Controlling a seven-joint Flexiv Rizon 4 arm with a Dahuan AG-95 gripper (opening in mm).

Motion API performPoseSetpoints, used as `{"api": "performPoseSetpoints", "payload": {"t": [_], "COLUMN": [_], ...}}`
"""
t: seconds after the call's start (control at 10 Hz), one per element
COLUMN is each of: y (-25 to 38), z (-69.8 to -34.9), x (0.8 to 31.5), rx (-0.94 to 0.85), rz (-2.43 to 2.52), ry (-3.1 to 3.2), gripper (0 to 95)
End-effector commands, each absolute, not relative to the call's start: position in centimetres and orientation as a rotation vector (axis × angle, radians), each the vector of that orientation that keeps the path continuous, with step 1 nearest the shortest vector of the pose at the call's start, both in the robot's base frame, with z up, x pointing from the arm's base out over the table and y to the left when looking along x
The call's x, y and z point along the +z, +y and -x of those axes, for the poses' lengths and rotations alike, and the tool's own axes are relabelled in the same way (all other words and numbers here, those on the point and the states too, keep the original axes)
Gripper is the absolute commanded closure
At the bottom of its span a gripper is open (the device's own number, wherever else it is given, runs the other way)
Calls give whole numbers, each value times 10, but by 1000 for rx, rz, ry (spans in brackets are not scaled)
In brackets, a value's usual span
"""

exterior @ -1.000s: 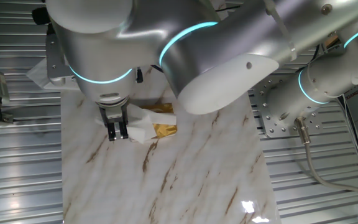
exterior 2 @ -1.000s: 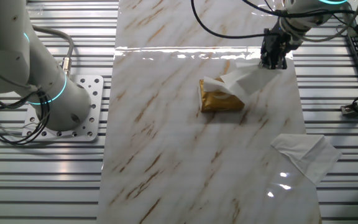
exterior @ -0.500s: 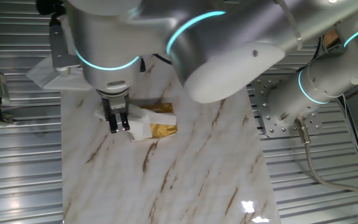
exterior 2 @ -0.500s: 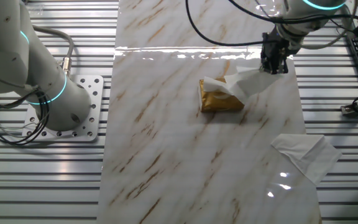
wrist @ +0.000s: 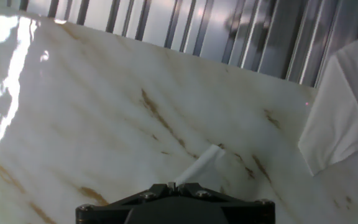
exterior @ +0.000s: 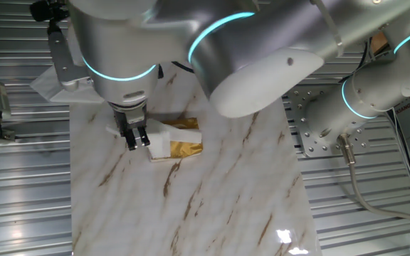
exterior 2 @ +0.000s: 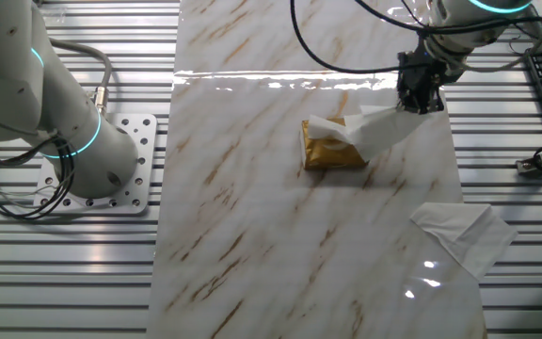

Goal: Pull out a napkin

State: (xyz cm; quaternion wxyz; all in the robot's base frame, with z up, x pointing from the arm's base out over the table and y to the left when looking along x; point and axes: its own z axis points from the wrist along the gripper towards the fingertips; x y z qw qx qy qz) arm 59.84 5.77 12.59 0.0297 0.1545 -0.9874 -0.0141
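Observation:
The gold foil packet [exterior 2: 335,153] lies mid-table; it also shows in the one fixed view [exterior: 188,147]. The white napkin [exterior 2: 376,129] stretches from the packet's top to my gripper [exterior 2: 420,97]. My gripper is shut on the napkin's far corner, just off the packet's side and well above the table. In the one fixed view the gripper [exterior: 136,139] pinches the napkin [exterior: 161,139] left of the packet. In the hand view a thin white strip of napkin [wrist: 199,167] sticks out between the closed fingertips of the gripper [wrist: 177,185].
A larger spread-out white tissue [exterior 2: 463,235] lies at the edge of the marble tabletop [exterior 2: 252,217]; it also shows in the hand view [wrist: 347,109] and behind the arm [exterior: 50,83]. Ribbed metal surrounds the board. The arm's base [exterior 2: 111,169] stands beside it.
My gripper has shifted slightly sideways beside the packet, still shut on the napkin, which is drawn out a little more. The packet has not moved.

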Motion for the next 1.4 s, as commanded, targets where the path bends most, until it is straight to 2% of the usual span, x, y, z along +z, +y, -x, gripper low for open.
{"api": "performPoseSetpoints", "payload": {"t": [0.1, 1.4], "y": [52, 34], "z": [-602, -606], "x": [127, 136], "rx": [-39, 17], "rz": [-574, -1466], "ry": [-3025, -2730], "gripper": [950, 950]}}
